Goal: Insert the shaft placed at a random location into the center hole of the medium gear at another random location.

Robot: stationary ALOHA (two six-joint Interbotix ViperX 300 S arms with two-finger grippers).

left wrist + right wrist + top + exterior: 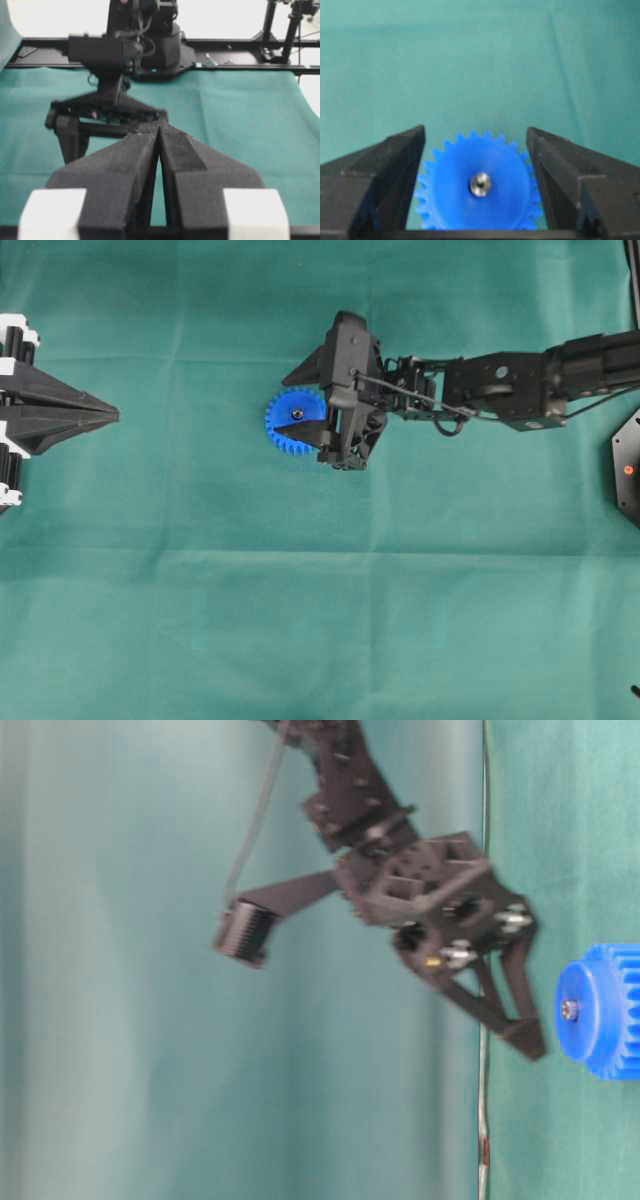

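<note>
right gripper point(476, 145): spread wide, empty, over gear | tiny silvery metal shaft point(480, 184): seated in flat bright blue plastic toothed gear point(477, 180) hub | left gripper point(159, 131): clenched, well apart | risk: fingertips snagging teeth, dragging gear, tipping shaft

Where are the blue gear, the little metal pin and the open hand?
blue gear point(451, 192): right wrist view, flat face.
metal pin point(480, 184): right wrist view, top end, in the gear's middle.
right hand point(476, 165): right wrist view, between fingertips.

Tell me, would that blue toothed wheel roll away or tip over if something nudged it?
Probably not. The medium gear lies flat on the green cloth, so it would more likely slide than roll. It looks like rigid plastic, likely light. The shaft sits in its centre and should travel with it.
</note>
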